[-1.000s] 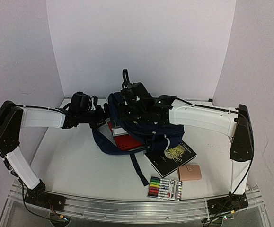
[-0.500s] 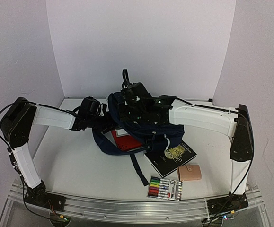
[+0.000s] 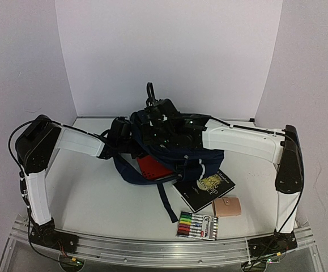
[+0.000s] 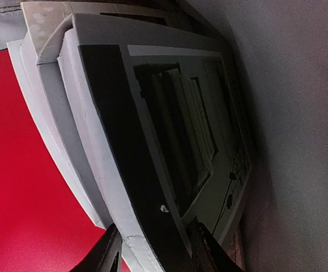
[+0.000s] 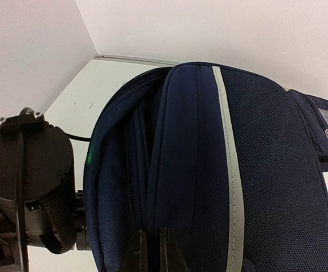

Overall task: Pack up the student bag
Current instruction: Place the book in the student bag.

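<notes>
The student bag [image 3: 178,154], a navy backpack with a grey stripe [image 5: 227,130], lies mid-table with its mouth facing left. My right gripper [image 5: 152,250] is shut on a fold of its navy fabric beside the zipper and holds the mouth up. My left gripper [image 4: 157,252] reaches into that mouth [image 3: 127,144]. Its fingers [image 4: 110,249] are closed on the edge of a white and black box [image 4: 124,141]. A red notebook [image 4: 16,187] lies under the box and sticks out of the bag [image 3: 151,166]. Grey lining [image 4: 299,141] fills the right of the left wrist view.
A black book [image 3: 204,185] lies right of the bag's strap [image 3: 165,204]. A pink wallet [image 3: 227,207] and a pack of markers [image 3: 197,226] lie near the front edge. White walls enclose the table on three sides.
The left arm has pushed right into the bag's mouth, and its jaws have closed on the box that lay on the red notebook. The right arm has stayed put.
</notes>
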Tool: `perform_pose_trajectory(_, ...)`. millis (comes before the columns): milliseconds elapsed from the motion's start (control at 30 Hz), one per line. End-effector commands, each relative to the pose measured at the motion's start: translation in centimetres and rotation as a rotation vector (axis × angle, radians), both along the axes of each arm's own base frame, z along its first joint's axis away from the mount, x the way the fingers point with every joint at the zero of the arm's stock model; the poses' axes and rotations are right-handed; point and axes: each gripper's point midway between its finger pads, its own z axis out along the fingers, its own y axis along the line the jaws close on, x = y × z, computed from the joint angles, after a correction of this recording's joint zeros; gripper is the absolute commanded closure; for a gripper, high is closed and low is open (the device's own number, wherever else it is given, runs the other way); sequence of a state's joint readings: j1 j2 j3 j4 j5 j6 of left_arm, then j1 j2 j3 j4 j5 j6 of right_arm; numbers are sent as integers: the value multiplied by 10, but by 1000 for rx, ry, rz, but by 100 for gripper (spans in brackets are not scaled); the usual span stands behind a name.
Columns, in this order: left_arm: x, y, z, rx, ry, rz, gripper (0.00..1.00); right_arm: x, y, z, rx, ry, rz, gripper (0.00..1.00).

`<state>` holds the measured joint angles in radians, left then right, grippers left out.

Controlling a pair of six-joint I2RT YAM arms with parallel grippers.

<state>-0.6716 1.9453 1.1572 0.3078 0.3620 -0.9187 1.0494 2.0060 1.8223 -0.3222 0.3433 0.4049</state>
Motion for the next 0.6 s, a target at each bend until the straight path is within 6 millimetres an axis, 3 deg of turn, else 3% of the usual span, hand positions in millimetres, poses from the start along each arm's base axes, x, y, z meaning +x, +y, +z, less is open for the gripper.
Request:
perform_pose_trajectory(0,3,4,59,-12,-170,20,58,-4,4,59,141,-96,8,100)
perform_pose_trajectory(133,-8,41,66,120,-191,97,42,-5,-6,65,134,-114,-16,99)
perform_pose_trajectory(333,-46,111,43,282,-84,232,32,-14,-22,73,128,-120,-7,61)
perform_pose_trajectory(433,-64,139,40,285,-45,304,30,-24,-33,73,128,-107,13,44)
perform_pose_trajectory(567,-84,153,49,214,-48,326,23,-44,-51,63,131,-65,44,31)
